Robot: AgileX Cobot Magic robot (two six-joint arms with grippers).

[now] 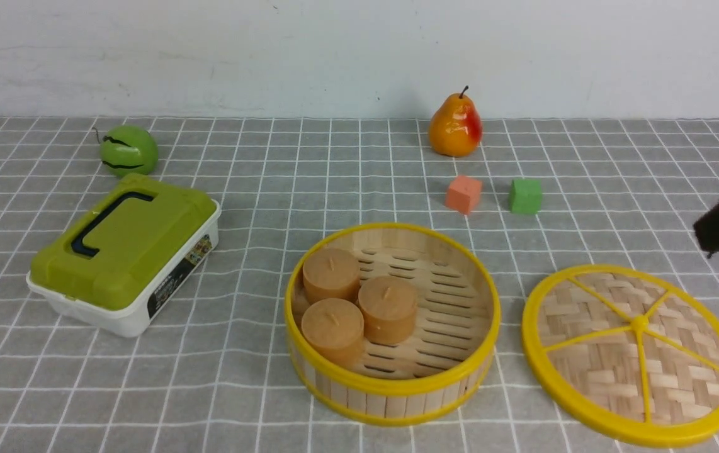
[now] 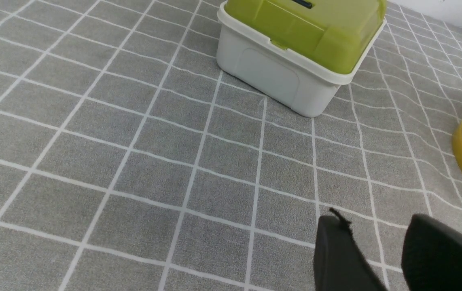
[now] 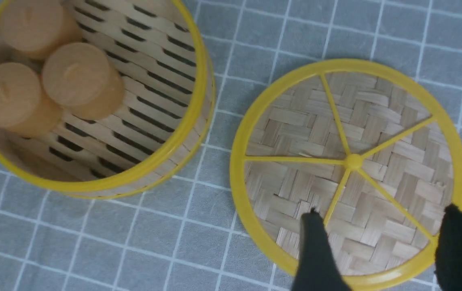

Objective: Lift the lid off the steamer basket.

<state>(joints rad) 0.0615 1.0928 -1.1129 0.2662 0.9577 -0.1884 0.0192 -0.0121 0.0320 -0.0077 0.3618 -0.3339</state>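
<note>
The lid lies beside the basket, towards the worktop's near right corner; the right gripper gapes wide, empty.

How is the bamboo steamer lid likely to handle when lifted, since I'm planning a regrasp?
The steamer lid will probably stay stiff, as a thick yellow rim and spokes brace its weave. It looks light for its width, being mostly thin woven bamboo. Pinched at one edge, it would likely tip, since its broad disc would hang off that side.
</note>
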